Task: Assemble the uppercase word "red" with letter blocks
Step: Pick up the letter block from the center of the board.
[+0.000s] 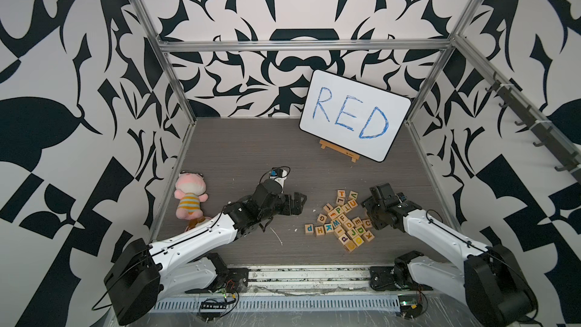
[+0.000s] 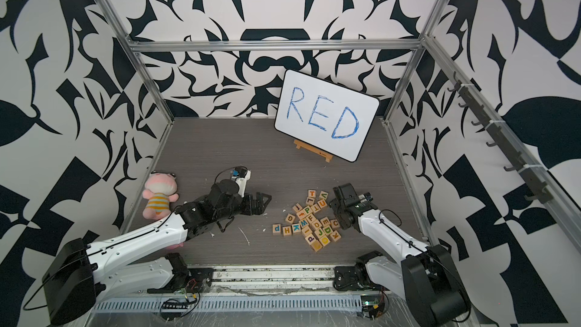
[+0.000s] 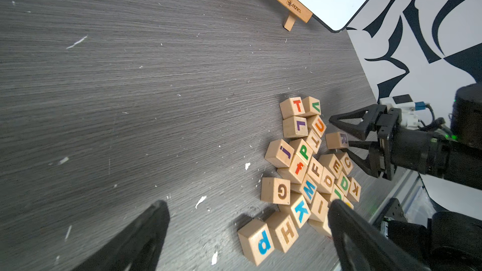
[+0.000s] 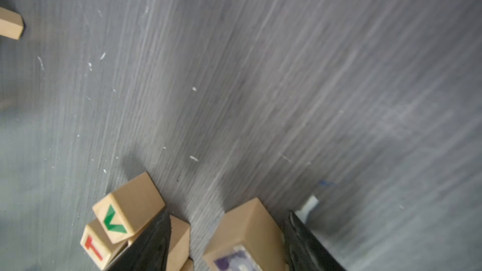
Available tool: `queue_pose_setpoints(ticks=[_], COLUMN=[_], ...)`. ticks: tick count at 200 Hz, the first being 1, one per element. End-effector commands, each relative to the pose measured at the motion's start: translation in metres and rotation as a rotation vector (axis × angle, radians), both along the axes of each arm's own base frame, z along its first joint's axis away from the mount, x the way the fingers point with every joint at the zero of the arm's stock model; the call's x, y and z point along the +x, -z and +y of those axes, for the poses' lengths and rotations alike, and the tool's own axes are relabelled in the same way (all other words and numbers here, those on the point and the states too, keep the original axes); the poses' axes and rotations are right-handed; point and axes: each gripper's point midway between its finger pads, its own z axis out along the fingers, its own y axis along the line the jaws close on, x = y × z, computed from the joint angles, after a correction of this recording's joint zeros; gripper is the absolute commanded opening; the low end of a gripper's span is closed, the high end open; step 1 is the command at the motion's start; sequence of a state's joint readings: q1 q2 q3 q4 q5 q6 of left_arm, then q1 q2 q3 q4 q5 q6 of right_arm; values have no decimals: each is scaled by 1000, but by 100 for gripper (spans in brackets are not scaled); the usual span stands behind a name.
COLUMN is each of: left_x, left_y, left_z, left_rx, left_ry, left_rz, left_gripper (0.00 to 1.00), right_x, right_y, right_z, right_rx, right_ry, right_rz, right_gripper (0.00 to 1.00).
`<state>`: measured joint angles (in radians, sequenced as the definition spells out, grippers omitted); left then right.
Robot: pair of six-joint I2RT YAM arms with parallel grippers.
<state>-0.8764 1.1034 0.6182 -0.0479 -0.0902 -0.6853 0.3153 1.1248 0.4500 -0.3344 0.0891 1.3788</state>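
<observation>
Left wrist view: the small pale wooden cube printed with a dark R (image 3: 336,140) is at the edge of the heap of wooden letter blocks (image 3: 310,175), bracketed by the right gripper (image 3: 339,134), jaws half open, not clamped. Beyond the heap's opposite edge, the left gripper (image 1: 297,203) gapes empty.

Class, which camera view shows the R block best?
Left wrist view: the R block shows its letter sharply. The right wrist view shows it close but blurred; in both top views the right arm hides it.
</observation>
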Motion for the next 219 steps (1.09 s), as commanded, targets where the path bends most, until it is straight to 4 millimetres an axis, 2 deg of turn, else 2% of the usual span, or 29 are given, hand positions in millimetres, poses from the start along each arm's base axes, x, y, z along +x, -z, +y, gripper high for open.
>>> queue_pose_setpoints(ticks=[1,81,126,154,219], left_x=[0,1,1,2,3], left_y=[-1,3,3,3,4], left_z=[1,-1,1,4,3], left_rx=[-16,-26,-25,-23,-29], left_ry=[-8,-12,-21,-37,-50], left_rz=[-8,3,-4,-9,4], left_gripper=[99,100,100,100,99], right_x=[17,46,28,16,8], right_y=[-9,-16,-28,-29,-18], right_z=[6,12,-2,-1,20], right_rx=[2,-55,-109,-74,-32], right_ry=[-49,-146,-138,-116,-98], right_rz=[-33,-36,-5,10,41], right_gripper=[67,67,67,66,61])
